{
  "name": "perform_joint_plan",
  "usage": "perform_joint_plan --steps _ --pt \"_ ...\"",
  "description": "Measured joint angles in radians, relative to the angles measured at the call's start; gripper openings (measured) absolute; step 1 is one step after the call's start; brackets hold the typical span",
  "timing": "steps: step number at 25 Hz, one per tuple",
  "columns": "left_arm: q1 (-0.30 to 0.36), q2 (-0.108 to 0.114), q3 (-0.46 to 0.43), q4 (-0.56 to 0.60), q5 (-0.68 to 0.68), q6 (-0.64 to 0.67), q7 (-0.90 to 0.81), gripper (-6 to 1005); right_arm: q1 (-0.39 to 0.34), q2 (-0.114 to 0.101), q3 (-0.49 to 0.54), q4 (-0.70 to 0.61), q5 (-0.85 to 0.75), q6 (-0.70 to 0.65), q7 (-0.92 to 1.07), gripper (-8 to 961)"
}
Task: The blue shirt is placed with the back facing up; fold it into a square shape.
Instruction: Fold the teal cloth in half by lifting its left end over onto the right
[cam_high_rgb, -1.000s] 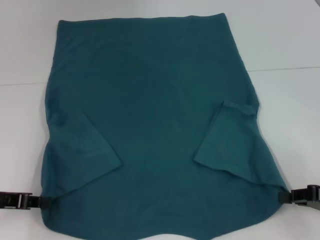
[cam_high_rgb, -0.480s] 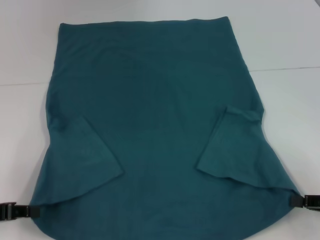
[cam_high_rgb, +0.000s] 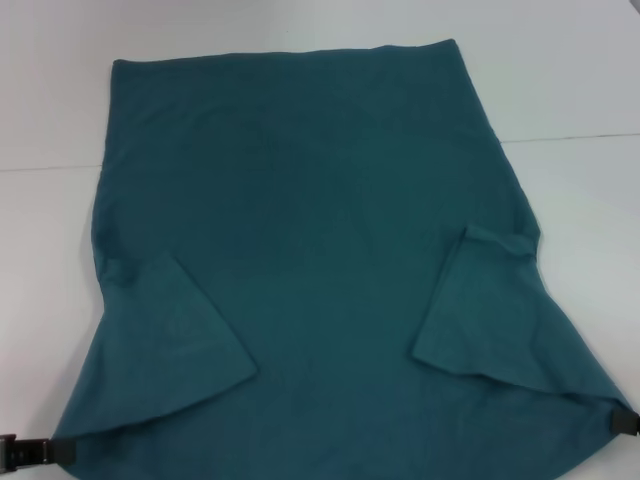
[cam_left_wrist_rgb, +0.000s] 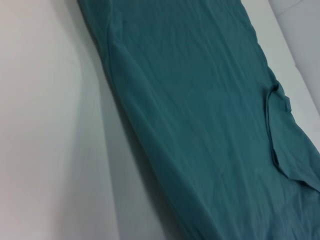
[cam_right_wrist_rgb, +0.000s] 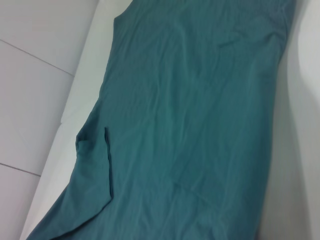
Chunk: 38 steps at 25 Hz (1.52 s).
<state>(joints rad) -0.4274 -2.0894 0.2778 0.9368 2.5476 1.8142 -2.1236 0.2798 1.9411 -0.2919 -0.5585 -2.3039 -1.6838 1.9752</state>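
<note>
Blue shirt spread on the white worktop, held at both near corners.

The blue shirt (cam_high_rgb: 310, 260) is laid flat on the worktop (cam_high_rgb: 580, 90), plain side up, with its far edge straight and its near part widening toward the robot. Both sleeves are folded inward onto the body of the shirt, one on each side. The left gripper (cam_high_rgb: 40, 452) is seen at the near left corner of the fabric, and the right gripper (cam_high_rgb: 625, 423) at the near right corner; each touches the shirt edge. The fingers of both are closed on the cloth.
</note>
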Motion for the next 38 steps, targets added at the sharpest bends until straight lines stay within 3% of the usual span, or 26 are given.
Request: perform_joint_plan --steps 13,20,27,30,38 --pt "0.026 0.003 -0.011 0.01 0.0 0.038 0.013 30 -0.095 0.015 0.07 0.0 0.0 -0.055 -0.049 37" --pt "0.033 0.006 -0.011 0.017 -0.003 0.048 0.014 30 -0.103 0.016 0.102 0.002 0.0 -0.061 -0.066 36" --pt "-0.036 0.03 -0.011 -0.022 -0.051 -0.003 0.015 31 -0.027 0.016 0.187 0.002 0.005 -0.054 -0.069 36" --pt "-0.081 0.049 -0.01 -0.069 -0.1 -0.057 0.022 31 0.015 0.012 0.222 0.002 0.027 -0.048 -0.07 37" --pt "-0.195 0.085 -0.004 -0.215 -0.271 -0.256 0.104 31 0.157 0.018 0.216 0.015 0.092 0.095 -0.097 42"
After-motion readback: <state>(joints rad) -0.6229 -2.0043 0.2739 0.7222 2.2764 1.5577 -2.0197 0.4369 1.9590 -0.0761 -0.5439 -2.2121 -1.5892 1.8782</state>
